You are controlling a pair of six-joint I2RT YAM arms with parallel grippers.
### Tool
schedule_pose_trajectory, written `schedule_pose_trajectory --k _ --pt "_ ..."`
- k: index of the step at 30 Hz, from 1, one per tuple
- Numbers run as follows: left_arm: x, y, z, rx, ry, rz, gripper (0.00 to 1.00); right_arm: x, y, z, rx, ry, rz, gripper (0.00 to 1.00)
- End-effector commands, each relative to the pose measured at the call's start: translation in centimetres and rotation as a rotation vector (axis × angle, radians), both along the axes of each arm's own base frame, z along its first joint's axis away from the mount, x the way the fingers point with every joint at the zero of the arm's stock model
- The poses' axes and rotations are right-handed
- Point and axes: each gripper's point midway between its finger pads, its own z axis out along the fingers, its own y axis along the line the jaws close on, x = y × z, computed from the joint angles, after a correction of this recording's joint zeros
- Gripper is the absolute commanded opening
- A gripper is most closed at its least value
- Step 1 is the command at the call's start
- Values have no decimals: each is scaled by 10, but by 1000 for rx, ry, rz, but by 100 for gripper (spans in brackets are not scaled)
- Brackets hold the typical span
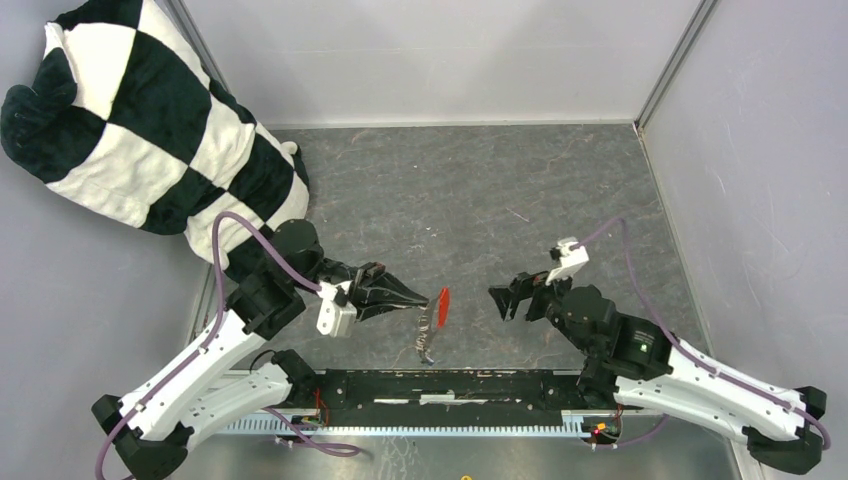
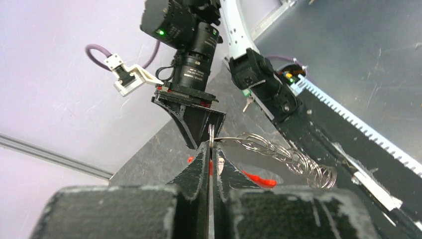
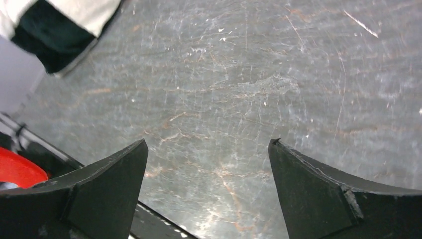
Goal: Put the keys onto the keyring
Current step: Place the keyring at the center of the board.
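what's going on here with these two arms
The left gripper is pinched shut on the thin ring of the keyring, with the red tag and chain hanging from it. The right gripper faces it, open and empty, a little apart. I can't clearly make out either key.

Left pincer [image 1: 424, 297] clamped, right pincer [image 3: 209, 145] spread wide

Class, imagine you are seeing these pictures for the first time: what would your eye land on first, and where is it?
The big black-and-white chequered cushion slumped in the far left corner stands out first. Next comes the bright red tag of the keyring, pinched in the shut left gripper mid-table. Opposite it, the right gripper stands wide open and empty.
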Motion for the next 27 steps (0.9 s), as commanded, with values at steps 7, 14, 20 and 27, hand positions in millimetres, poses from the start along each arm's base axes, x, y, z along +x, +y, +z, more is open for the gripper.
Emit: schedule_pose_trajectory --k 7,14,20,27 --pt "-17 -1 62 -105 155 -64 2 -14 -64 -32 -18 281 -350 98" --pt "-18 -3 70 -102 284 -62 2 -48 -85 -75 -441 551 -399 98" --pt "-20 -2 73 -111 290 -65 2 -65 -103 -103 -355 689 -563 98" --pt "-17 -5 61 -80 335 -53 2 -70 -124 -129 -99 704 -709 98"
